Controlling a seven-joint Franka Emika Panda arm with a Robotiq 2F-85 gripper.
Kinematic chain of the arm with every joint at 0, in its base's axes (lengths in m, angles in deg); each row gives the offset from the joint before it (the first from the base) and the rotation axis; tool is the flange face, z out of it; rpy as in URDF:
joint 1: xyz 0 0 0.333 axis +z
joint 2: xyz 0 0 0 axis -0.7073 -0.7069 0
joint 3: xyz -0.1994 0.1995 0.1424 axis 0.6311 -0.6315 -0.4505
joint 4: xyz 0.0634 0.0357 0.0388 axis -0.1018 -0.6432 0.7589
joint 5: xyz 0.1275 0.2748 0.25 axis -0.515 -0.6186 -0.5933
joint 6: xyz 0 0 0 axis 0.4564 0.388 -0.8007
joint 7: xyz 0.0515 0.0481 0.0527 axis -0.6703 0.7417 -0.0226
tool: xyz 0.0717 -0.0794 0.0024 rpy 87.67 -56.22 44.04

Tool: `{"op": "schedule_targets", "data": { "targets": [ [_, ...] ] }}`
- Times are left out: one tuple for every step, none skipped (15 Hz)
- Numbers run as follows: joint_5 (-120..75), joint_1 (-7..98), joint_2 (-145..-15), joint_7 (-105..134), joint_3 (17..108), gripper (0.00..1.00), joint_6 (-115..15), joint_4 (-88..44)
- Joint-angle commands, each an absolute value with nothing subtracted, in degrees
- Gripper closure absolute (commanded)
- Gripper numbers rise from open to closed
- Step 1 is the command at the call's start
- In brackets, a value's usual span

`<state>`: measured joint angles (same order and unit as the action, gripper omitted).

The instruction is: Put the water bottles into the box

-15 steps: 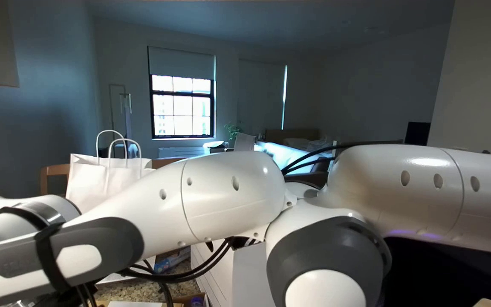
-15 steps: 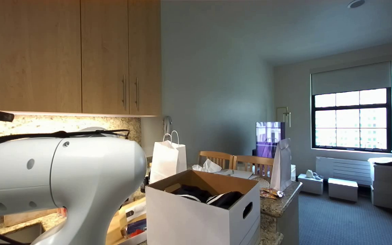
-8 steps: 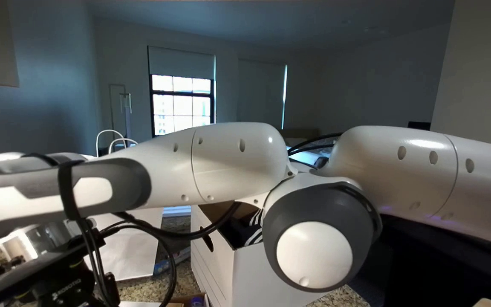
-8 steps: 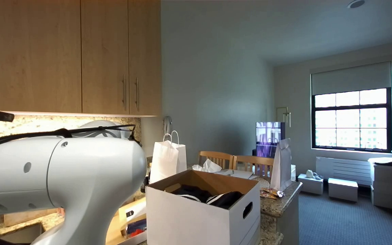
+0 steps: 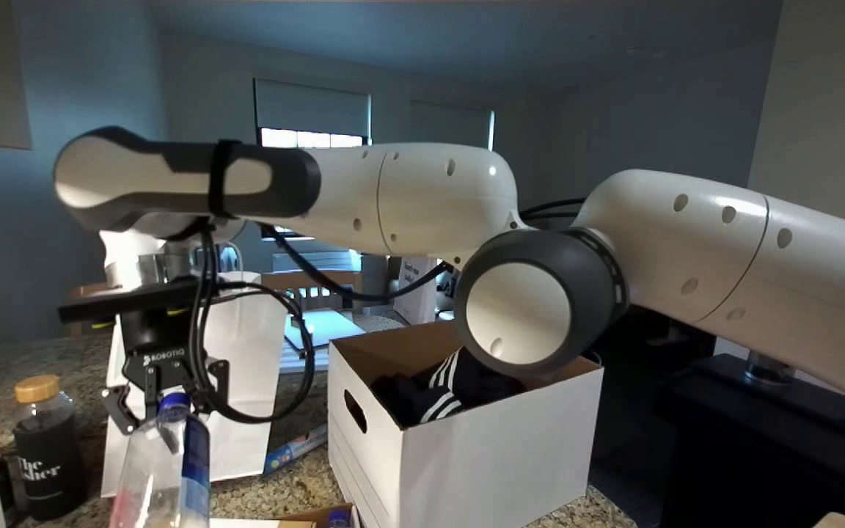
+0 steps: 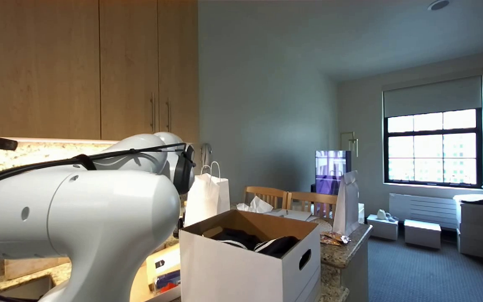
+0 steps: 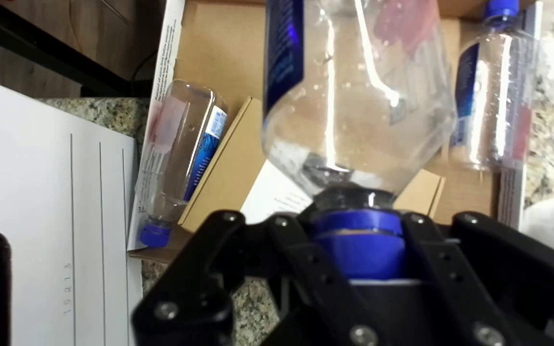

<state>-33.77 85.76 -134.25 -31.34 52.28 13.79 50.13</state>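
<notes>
My gripper (image 5: 172,411) is shut on the blue cap of a clear water bottle (image 5: 155,477), which hangs tilted below it in an exterior view. In the wrist view the fingers flank that cap, with the bottle body pointing away over a low cardboard tray. Two more water bottles lie in the tray: a capped bottle (image 7: 171,154) along its left wall and another bottle (image 7: 493,101) at the right. The white box (image 5: 496,447), also the box (image 6: 233,268), stands open-topped to one side, apart from the gripper. Dark striped cloth (image 5: 459,381) lies inside it.
The cardboard tray (image 7: 224,33) also holds a flat brown carton (image 7: 231,178). A white paper bag (image 5: 246,411) stands behind the gripper, and a dark jar (image 5: 48,447) with an orange-gold lid is beside it. A blue tube (image 5: 296,449) lies near the box.
The arm has risen steadily. In an exterior view the gripper has come up into sight with the bottle in its grip, and the box is more exposed. The box has not moved.
</notes>
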Motion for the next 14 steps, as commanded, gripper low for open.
{"op": "schedule_targets", "data": {
  "targets": [
    [-36.5,82.5,-129.6,-40.2,50.5,0.91,13.2,49.3],
    [-36.7,81.9,-128.7,-42.3,50.3,0.91,12.5,49.4],
    [-36.5,81.5,-127.6,-44.6,50.3,0.91,11.7,49.6],
    [-36.4,81.1,-126.7,-46.7,50.4,0.91,10.9,49.7],
    [-36.3,80.7,-125.8,-48.8,50.4,0.91,10.0,49.7],
    [-36.2,80.3,-124.9,-51.1,50.5,0.91,9.1,49.7],
    [-36.2,80.0,-124.2,-53.5,50.5,0.90,8.2,49.6],
    [-36.1,79.7,-123.5,-55.9,50.5,0.91,7.2,49.6],
    [-36.2,79.3,-122.9,-58.2,50.4,0.91,6.3,49.5],
    [-36.4,78.9,-122.4,-60.5,50.3,0.91,5.0,49.5],
    [-36.5,78.5,-121.9,-62.6,50.2,0.91,3.8,49.6],
    [-36.6,78.1,-121.4,-64.9,50.1,0.91,2.7,49.5],
    [-36.7,77.6,-121.0,-67.1,50.0,0.91,1.9,49.4],
    [-36.4,77.3,-120.5,-69.6,50.1,0.91,1.1,49.3]
  ]
}}
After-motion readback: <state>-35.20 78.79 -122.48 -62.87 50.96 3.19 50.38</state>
